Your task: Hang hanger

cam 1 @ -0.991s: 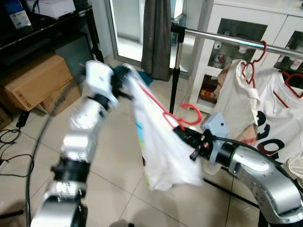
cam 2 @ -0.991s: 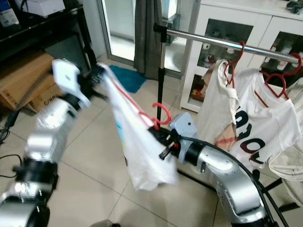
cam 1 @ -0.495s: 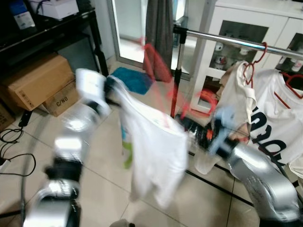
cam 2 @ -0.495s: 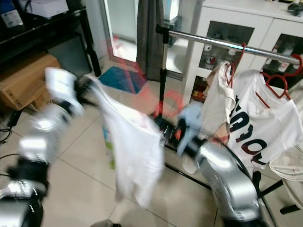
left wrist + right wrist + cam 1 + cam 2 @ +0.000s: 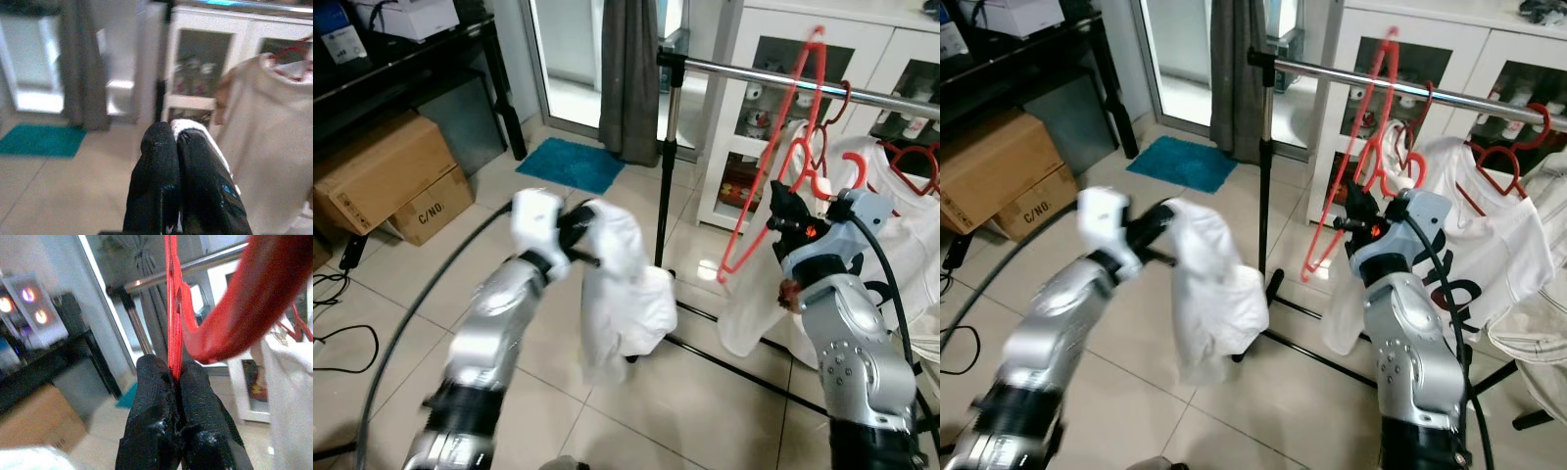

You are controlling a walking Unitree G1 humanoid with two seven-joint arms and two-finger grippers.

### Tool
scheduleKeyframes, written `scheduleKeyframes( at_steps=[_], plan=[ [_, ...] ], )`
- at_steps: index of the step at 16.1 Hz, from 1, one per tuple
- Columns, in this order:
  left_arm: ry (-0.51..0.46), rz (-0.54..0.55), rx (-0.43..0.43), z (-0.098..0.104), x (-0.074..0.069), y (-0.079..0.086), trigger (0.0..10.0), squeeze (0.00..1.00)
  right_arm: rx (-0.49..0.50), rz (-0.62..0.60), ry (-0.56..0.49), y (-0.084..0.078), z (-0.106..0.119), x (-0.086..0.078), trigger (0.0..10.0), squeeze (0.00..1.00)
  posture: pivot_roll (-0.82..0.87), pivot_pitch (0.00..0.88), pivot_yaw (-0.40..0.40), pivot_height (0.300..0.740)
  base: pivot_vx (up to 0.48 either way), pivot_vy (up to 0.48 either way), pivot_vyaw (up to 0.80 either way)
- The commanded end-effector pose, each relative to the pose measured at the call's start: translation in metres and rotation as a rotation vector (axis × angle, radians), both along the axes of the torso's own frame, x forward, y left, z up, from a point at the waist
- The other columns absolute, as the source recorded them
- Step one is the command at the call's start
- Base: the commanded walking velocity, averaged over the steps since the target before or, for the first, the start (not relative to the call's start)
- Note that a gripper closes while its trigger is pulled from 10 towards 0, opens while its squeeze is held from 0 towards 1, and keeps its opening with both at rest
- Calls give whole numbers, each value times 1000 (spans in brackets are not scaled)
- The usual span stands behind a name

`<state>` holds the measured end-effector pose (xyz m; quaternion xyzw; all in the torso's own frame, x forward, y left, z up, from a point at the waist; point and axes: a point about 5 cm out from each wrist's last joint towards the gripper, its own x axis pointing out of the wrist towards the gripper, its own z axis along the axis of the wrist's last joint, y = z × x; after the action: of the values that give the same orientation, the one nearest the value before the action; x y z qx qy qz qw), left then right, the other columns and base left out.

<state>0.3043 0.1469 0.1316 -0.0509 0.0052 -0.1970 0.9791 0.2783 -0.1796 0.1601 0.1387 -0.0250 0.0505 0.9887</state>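
Red plastic first: in the left eye view, red hanger held up by the right gripper, tilted, one end raised above the metal rail but hook not seen over it, so not yet hung by the look of things. To the left, left gripper bunched up with a white garment, drooping low over the tiled floor, well apart from the hanger. Further along the rail, hung white shirts on other red hangers. Right eye view: same layout, hanger crossing in front of the rail, white cabinet behind. Left wrist view: black fingers pressed together, a sliver of white cloth pinched between them, jaws clenched on the garment. Right wrist view: jaws clamped tight on a thin red bar of the hanger, a thick red curve looming close. Risks, as a judgement: hanger swinging or twisting in such a narrow pinch and missing the rail; snagging on the neighbouring hangers; garment, off the hanger, dragging on the floor. Hard to make out: left arm blurred, hook's exact position against the rail, and how much cloth the left jaws really grip.
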Motion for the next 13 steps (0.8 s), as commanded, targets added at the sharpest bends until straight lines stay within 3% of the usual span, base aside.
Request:
scheduleKeyframes(
  at_steps=[1, 2, 3, 4, 6, 9, 13],
  plan=[
    [1, 52, -22, 4, -2, 10, 4078, 0, -47, 42, 28, 6, -3, -4, 10000, 0, -92, 0, 32, 740, 0, 0, 0],
    [-7, 94, -50, 4, -7, 14, 10000, 0, -124, 94, 26, 11, -7, -12, 10000, 0, -87, 0, 22, 740, 0, 0, 0],
    [-57, 156, -76, 5, -12, 18, 9451, 0, -176, 119, 50, 16, -19, -24, 10000, 0, -83, 0, 11, 740, 0, 0, -800],
    [-71, 167, -82, 5, -14, 18, 9451, 0, -174, 115, 59, 16, -23, -28, 10000, 0, -82, 0, 10, 740, 0, 0, -800],
    [-50, 233, -175, 3, -18, 16, 10000, 0, -140, 32, 77, 15, -28, -29, 10000, 0, -86, 0, 11, 740, 0, 0, -800],
    [12, 208, -253, -1, -23, 4, 10000, 0, -133, 9, 74, 15, -25, -28, 10000, 0, -94, 0, 24, 740, 0, 0, -800],
    [55, 212, -269, -10, -25, -1, 10000, 0, -120, -20, 78, 15, -27, -32, 10000, 0, -93, 0, 36, 740, 0, 0, -800]
  ],
)
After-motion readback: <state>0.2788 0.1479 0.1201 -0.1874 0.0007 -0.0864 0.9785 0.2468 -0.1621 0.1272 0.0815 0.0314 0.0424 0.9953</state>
